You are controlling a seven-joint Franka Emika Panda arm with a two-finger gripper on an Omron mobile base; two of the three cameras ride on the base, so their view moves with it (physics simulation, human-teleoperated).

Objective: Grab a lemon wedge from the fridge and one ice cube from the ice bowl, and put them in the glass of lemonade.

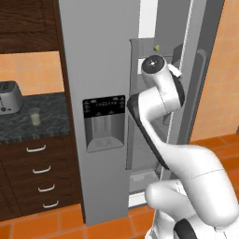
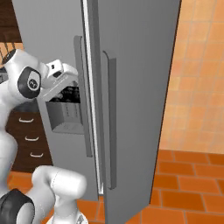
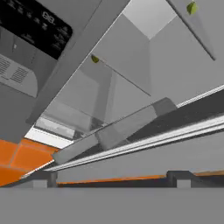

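Gripper (image 3: 111, 179) jaws spread wide, holding nothing; two dark tips aimed into the gap of the part-open fridge (image 1: 100, 70). Fridge: flat matte grey, long straight handles, black dispenser panel (image 1: 103, 108) with pale readout, not legible. Lemon wedge (image 1: 157, 47): tiny, yellow-green, on a high inner shelf. Glass of lemonade (image 1: 35, 116) stands on speckled dark counter (image 1: 28, 125) near silver toaster (image 1: 9, 97).

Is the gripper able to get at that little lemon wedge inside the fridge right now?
Probably yes. The fridge stands ajar, the lemon wedge lies in plain sight on an upper shelf, and the open gripper faces the gap, though the opening looks narrow.
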